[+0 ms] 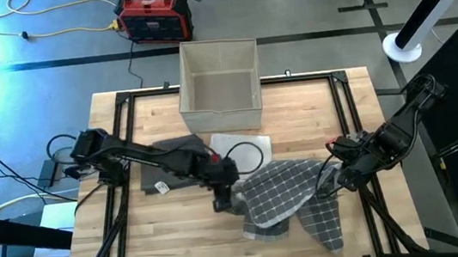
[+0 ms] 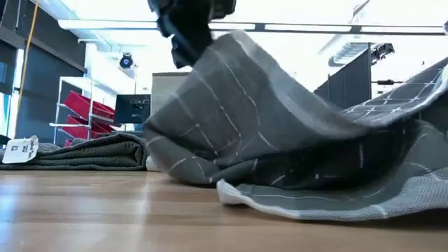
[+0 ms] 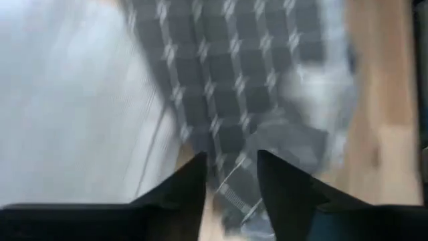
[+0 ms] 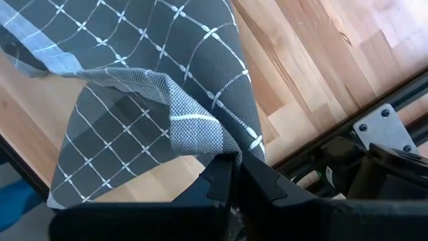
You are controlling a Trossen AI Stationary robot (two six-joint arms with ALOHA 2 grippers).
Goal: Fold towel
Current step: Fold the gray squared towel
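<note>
A grey checked towel (image 1: 284, 193) lies crumpled on the wooden table at centre right, its lower part flat on the wood (image 2: 315, 203). My left gripper (image 1: 222, 200) is open at the towel's left edge, fingers slanting down, with checked cloth (image 3: 227, 80) showing in and beyond the gap. In the low view the towel (image 2: 280, 119) rises in a hump up to that gripper (image 2: 189, 28). My right gripper (image 1: 336, 181) is shut on the towel's right side. My left gripper stands with its open fingers (image 3: 194, 187) on either side of a bit of the towel's edge (image 3: 234, 194); I cannot tell whether they touch it. My right gripper pinches a bunched fold at the towel's bordered edge (image 4: 217, 144) between its two fingers, coming from above and pointing down. The cloth spreads away below the fingers, slack, down to the table.
An open beige box (image 1: 218, 73) stands at the table's far middle. A folded dark grey towel with a white tag (image 1: 170, 157) and a white sheet (image 1: 244, 142) lie behind the left gripper. Black frame rails (image 1: 122, 141) run along both sides.
</note>
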